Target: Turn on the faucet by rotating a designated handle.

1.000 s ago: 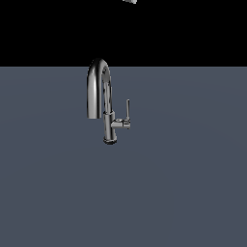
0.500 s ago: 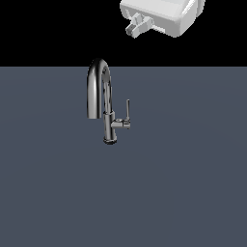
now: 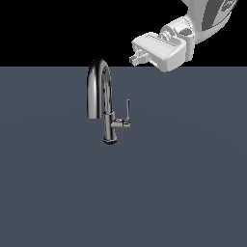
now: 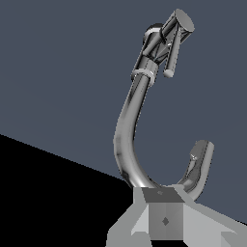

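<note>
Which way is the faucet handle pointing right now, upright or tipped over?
Upright. In the exterior view the handle rises vertically from its side stub, parallel to the faucet stem. The gripper is above it and clear of it.

Bare simulated test scene, not a real room. Flat, featureless slate-grey floor [image 3: 183, 193] fills the lower part, with pure black void behind it from 9 to 3 o'clock. Lone chrome faucet [image 3: 102, 103] stands straight on the floor near centre, no sink or counter around it. White robot arm [image 3: 193, 29] enters at about 1 o'clock. Flat shading, rendered look.
</note>
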{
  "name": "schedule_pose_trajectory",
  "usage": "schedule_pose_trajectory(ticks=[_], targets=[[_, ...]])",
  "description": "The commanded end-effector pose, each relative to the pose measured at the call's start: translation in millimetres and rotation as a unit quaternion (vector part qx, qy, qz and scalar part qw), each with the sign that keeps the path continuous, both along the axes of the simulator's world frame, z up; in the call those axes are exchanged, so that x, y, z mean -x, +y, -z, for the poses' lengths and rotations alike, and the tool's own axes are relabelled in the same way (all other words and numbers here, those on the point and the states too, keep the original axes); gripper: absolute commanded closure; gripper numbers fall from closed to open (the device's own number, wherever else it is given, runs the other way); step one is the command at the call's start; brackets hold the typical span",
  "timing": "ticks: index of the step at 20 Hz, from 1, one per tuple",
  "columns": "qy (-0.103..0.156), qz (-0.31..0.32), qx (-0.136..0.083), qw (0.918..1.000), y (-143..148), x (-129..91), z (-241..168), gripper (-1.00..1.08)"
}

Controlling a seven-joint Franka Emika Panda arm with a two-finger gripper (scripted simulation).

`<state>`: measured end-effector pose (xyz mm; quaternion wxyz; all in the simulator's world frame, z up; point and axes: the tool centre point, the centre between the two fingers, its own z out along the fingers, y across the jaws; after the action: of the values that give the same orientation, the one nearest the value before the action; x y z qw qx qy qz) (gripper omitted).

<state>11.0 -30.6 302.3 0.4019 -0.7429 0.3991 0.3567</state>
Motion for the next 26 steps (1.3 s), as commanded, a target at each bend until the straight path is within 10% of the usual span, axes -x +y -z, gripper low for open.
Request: schedule_pose_trajectory(ticks=[1,14,26], targets=[[0.025,0.026,-0.029,0.9989,-1.5,-9.8,18.2,1.08],[0.143,0.15,-0.16,0.9652,3.3,-40.9,110.6,1.08],[0.18,0.188,-0.2,0.9447,10.7,-46.3,141.1,1.08]])
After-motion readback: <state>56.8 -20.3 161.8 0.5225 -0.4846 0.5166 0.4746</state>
